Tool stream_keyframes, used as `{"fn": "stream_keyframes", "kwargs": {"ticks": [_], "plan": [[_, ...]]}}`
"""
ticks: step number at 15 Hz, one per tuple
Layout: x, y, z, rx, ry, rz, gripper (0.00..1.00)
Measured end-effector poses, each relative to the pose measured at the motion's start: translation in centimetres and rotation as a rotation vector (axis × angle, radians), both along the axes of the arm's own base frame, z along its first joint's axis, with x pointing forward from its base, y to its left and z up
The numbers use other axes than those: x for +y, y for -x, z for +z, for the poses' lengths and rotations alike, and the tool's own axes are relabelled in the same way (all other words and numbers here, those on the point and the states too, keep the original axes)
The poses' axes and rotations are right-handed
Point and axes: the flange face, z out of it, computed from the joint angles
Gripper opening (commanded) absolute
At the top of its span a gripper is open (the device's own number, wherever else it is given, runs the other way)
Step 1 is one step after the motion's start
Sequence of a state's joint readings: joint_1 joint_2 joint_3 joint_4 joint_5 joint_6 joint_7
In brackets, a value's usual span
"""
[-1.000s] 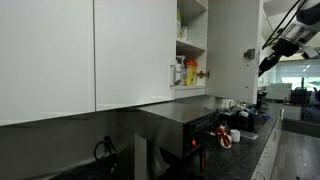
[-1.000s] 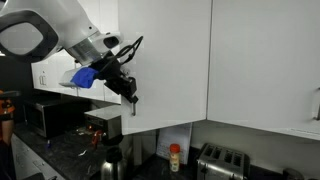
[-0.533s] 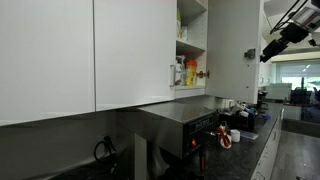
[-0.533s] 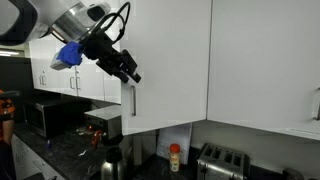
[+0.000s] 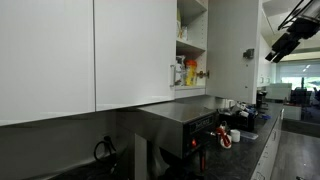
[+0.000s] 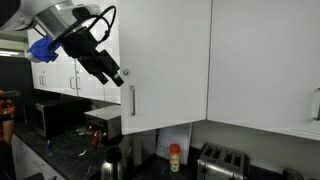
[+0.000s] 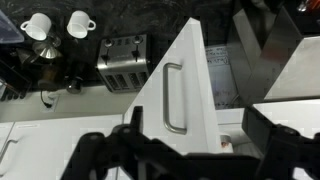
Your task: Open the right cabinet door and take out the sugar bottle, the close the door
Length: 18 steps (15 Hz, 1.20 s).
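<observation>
The gripper (image 6: 118,76) is hanging open, apart from the right cabinet door (image 5: 235,95), which is standing ajar. The sugar bottle (image 5: 179,72) is sitting on the shelf (image 5: 198,86) inside that door. Approach level, clearing the door's edge.

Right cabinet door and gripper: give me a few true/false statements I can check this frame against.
1. The right cabinet door stands open. True.
2. The gripper is clamped on the door's handle. False: its jaws are open and it is clear of the handle.
3. A yellow bottle stands on the shelf. True.
4. The gripper holds the sugar bottle. False: it stands on the shelf beside the yellow bottle.
5. A toaster shows in the wrist view. True.
</observation>
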<state>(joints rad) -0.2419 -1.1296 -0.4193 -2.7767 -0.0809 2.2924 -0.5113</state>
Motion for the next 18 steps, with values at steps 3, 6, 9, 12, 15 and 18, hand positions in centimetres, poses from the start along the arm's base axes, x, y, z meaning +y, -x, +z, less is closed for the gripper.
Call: {"fn": "stream_keyframes", "kwargs": {"ticks": [3, 6, 9, 12, 15, 18], "plan": [[1.4, 1.1, 0.3, 0.057, -0.013, 0.0, 1.0], [2.7, 2.2, 1.0, 0.091, -0.005, -0.016, 1.0], [4.0, 3.5, 1.8, 0.113, 0.011, -0.037, 1.0], [5.3, 4.8, 2.5, 0.125, 0.033, -0.048, 1.0], [6.8, 5.4, 3.1, 0.131, 0.064, -0.03, 1.0], [9.1, 4.7, 3.5, 0.141, 0.116, 0.024, 1.0]]}}
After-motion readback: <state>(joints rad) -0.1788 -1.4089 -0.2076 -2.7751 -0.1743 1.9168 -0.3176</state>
